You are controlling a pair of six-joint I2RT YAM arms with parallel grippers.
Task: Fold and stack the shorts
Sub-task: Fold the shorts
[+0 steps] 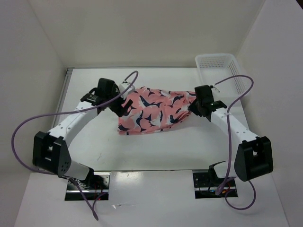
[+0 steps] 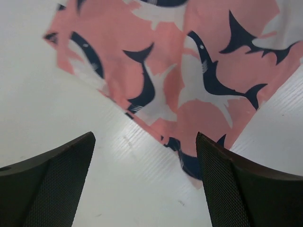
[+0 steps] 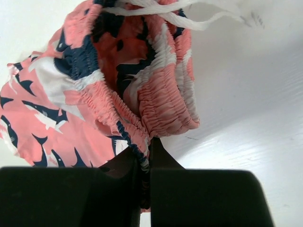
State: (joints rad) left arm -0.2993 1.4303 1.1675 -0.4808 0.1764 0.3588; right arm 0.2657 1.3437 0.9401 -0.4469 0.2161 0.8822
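The salmon-pink shark-print shorts (image 1: 151,109) lie in the middle of the white table. My right gripper (image 1: 196,108) is shut on the gathered elastic waistband (image 3: 142,120) at the shorts' right end, the fabric pinched between its jaws, with a white drawstring (image 3: 180,14) trailing above. My left gripper (image 1: 118,105) is open at the shorts' left edge. In the left wrist view its two black fingers (image 2: 57,179) stand wide apart over bare table, and a corner of the shorts (image 2: 189,161) reaches just inside the right finger.
A white mesh plastic basket (image 1: 222,71) stands at the back right corner. White walls enclose the table on the left, back and right. Purple cables loop off both arms. The table's near edge holds the arm bases (image 1: 87,182).
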